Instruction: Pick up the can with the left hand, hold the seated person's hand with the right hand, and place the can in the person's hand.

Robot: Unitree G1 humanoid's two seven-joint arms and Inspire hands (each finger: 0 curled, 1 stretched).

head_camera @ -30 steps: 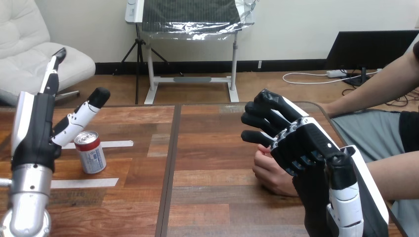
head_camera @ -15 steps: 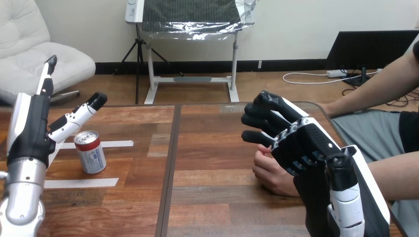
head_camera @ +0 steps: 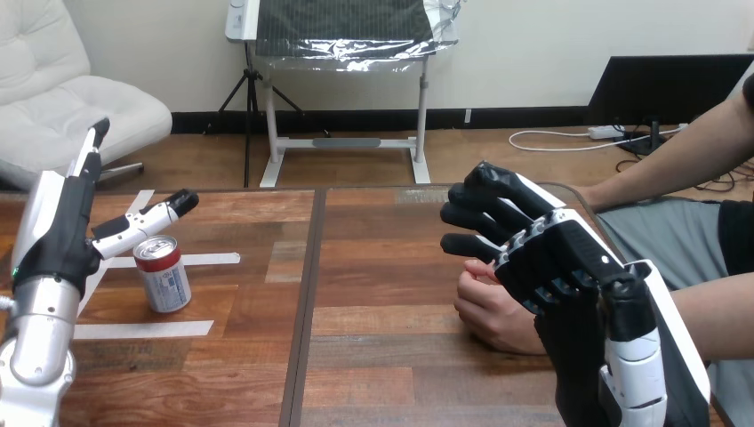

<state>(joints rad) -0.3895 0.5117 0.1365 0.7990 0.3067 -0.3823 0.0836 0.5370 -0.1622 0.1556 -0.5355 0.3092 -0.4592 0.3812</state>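
A red and silver can [head_camera: 162,274] stands upright on the wooden table [head_camera: 382,374] at the left. My left hand [head_camera: 57,238] is just left of the can and open, its fingers pointing up and its thumb stretched out above the can's top without touching it. The person's hand [head_camera: 487,310] rests as a loose fist on the table right of centre. My right hand [head_camera: 558,260] hangs over and beside it, open with relaxed, slightly bent fingers pointing to the left. I cannot tell whether the two touch.
White tape strips [head_camera: 142,329] lie on the table around the can. A dark seam [head_camera: 307,302] runs down the table's middle. The person's forearm [head_camera: 711,316] comes in from the right edge, behind my right arm.
My left hand has drawn back to the left and its thumb has dropped closer to the can's top. My right hand has edged slightly right. The can and the person's hand stay put.
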